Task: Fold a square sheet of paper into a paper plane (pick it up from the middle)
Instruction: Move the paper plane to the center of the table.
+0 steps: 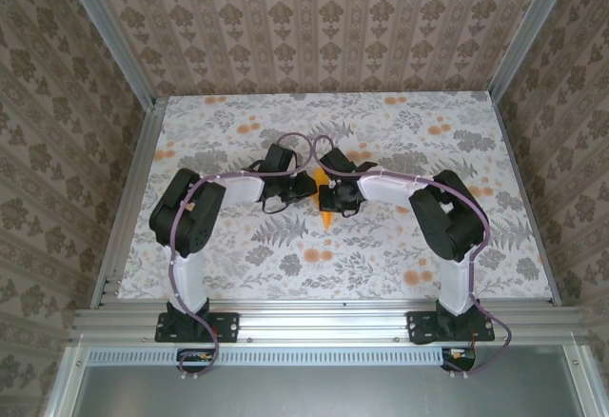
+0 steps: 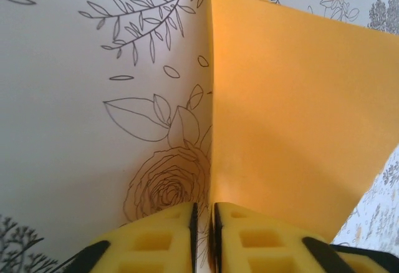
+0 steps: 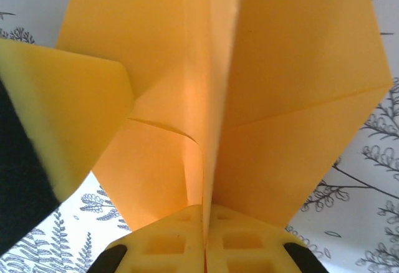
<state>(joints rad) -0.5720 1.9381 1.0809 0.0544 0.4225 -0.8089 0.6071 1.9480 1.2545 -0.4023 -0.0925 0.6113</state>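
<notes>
Arms (image 1: pixel 233 187) bent inward over the table (image 1: pixel 238 255), right gripper (image 3: pixel 204 214) clamped on the folded orange sheet (image 3: pixel 293 67). Fingers of the left gripper (image 2: pixel 204 214) sit narrowly astride its crease, grip unclear; overhead, both grippers hide the sheet's middle.

Folded sheet of paper (image 1: pixel 326 215) at table (image 1: pixel 238 246) centre. Left gripper (image 2: pixel 204 214) just left of sheet, right gripper (image 3: pixel 204 214) just right; sheet's crease between right gripper's fingers (image 3: pixel 168 242).
</notes>
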